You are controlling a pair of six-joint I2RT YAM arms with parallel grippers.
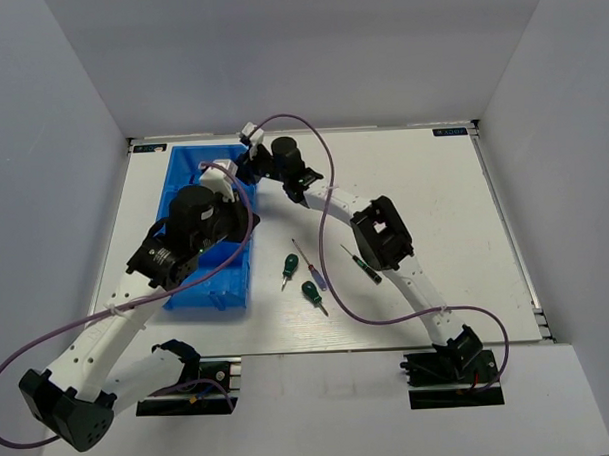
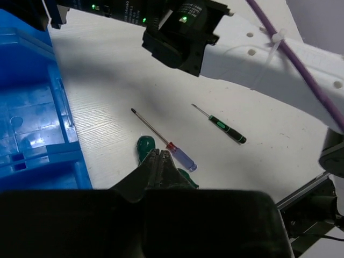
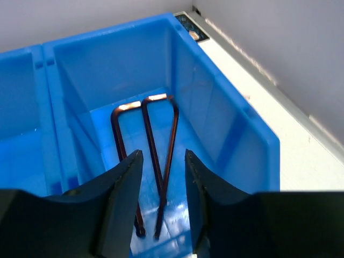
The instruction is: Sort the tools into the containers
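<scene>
The right fingers (image 3: 121,188) stand parted, gripping nothing, above a compartment of the blue bin (image 3: 236,129) where three hex keys (image 3: 158,98) lie side by side. The left fingers (image 2: 153,167) are closed and empty above the blue-handled screwdriver (image 2: 183,157) and a green-handled screwdriver (image 2: 144,146) on the worktop (image 2: 107,80).

The white wooden table (image 1: 434,203) carried a bright blue divided plastic bin (image 1: 187,162), two stubby green-handled screwdrivers (image 1: 287,266) (image 1: 312,291), a thin blue-handled screwdriver (image 1: 309,264) and a thin black-green-handled screwdriver (image 1: 363,263).
</scene>
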